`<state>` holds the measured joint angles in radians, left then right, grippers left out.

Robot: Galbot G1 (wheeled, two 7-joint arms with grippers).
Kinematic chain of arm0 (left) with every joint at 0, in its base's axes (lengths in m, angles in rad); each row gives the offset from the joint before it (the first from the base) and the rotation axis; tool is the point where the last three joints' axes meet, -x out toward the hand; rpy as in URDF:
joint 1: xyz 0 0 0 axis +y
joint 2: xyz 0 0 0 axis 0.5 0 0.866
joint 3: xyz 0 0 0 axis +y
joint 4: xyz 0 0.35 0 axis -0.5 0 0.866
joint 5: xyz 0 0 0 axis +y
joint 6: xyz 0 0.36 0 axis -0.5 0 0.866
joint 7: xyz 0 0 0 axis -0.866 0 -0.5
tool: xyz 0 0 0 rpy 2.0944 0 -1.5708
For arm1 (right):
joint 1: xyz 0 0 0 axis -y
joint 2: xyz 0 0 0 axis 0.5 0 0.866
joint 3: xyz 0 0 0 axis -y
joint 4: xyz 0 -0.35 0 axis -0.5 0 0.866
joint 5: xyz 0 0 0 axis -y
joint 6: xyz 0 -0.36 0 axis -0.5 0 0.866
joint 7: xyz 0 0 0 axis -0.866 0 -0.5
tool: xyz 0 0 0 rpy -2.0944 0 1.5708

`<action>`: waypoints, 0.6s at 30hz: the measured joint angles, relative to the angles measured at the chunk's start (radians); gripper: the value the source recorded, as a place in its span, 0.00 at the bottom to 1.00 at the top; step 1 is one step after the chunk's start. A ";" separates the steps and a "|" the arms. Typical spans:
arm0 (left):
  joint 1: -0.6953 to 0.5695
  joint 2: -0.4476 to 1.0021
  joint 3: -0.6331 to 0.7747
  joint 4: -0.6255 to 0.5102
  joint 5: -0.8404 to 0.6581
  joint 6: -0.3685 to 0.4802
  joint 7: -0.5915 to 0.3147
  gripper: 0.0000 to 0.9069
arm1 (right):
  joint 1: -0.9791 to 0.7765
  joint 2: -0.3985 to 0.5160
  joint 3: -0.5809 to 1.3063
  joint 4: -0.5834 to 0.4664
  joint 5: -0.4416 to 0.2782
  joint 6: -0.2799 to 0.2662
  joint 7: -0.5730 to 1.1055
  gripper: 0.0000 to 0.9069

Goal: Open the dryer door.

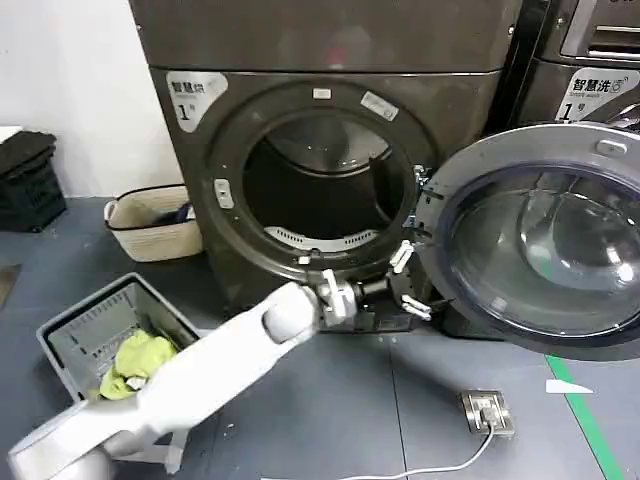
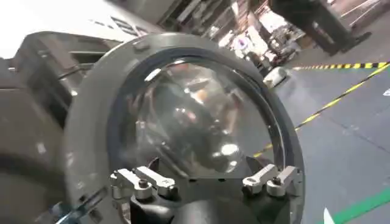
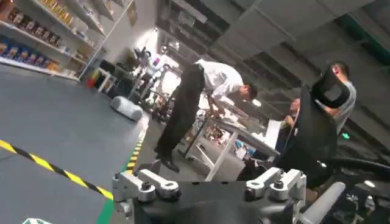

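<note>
The dryer door (image 1: 545, 240) stands swung wide open to the right of the dark drum opening (image 1: 320, 180), its grey inner rim and bulging glass facing me. My left arm reaches across the floor to the door's hinge side. There my left gripper (image 1: 411, 282) is open, white fingers spread, holding nothing. In the left wrist view the door's glass (image 2: 195, 115) looms just beyond the open left gripper (image 2: 207, 178). My right gripper (image 3: 207, 182) is open and empty, pointing away at the room.
A grey laundry basket (image 1: 75, 335) with a yellow-green cloth sits on the floor at the left, a woven basket (image 1: 150, 228) behind it. A second machine (image 1: 590, 60) stands at the right. A floor socket (image 1: 487, 412) and green tape (image 1: 590, 420) lie below the door.
</note>
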<state>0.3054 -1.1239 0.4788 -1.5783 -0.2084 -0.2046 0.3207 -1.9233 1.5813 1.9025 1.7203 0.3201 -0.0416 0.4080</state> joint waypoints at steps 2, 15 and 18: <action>0.039 0.050 -0.037 -0.064 -0.028 0.056 0.021 1.00 | 0.004 -0.011 -0.006 0.003 0.002 0.005 -0.009 1.00; 0.392 0.329 -0.476 -0.346 -0.134 0.158 0.033 1.00 | 0.013 -0.082 -0.044 0.000 0.009 0.002 -0.054 1.00; 0.484 0.378 -0.584 -0.382 -0.157 0.161 0.029 1.00 | 0.020 -0.097 -0.055 -0.005 0.009 0.000 -0.054 1.00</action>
<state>0.7893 -0.7454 -0.1050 -1.9605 -0.3649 -0.0432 0.3499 -1.9029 1.4848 1.8472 1.7157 0.3293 -0.0415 0.3537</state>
